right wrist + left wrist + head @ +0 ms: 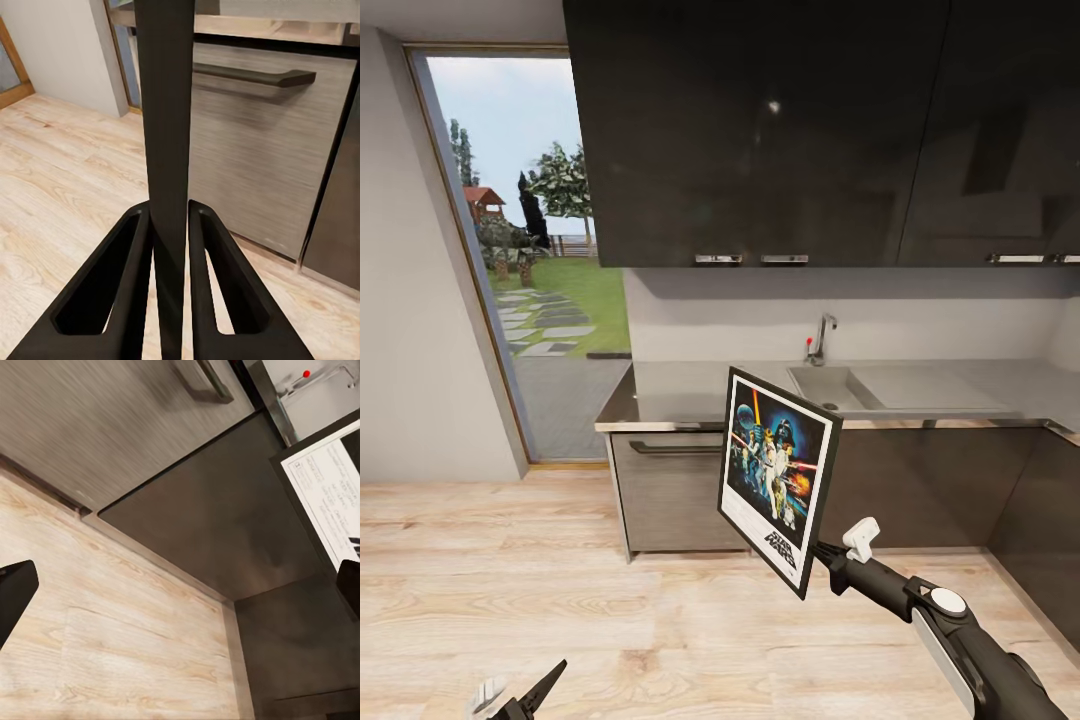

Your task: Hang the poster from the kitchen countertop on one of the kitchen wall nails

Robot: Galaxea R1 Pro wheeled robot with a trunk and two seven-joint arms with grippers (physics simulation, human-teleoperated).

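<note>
My right gripper (pixel 817 553) is shut on the right side edge of the poster (pixel 778 476), near its lower corner. It holds the black-framed Star Wars picture upright and tilted in the air, in front of the kitchen countertop (pixel 690 392). The right wrist view shows the frame edge-on (pixel 166 112), clamped between both fingers of the gripper (pixel 169 217). The light-grey countertop carries a sink (pixel 830 386) and a chrome tap (pixel 822 338). Low over the floor, my left gripper (pixel 520 700) is open and empty (pixel 180 585); part of the poster (pixel 330 487) appears beyond it. The wall nails are out of view.
Dark upper cabinets (pixel 760 130) hang over the counter. Below it are a grey drawer front with a bar handle (pixel 670 447) and dark cabinet doors (pixel 930 480). A tall window (pixel 530 250) stands left, beside a pale wall (pixel 410 300). Wooden floor (pixel 490 580) lies between.
</note>
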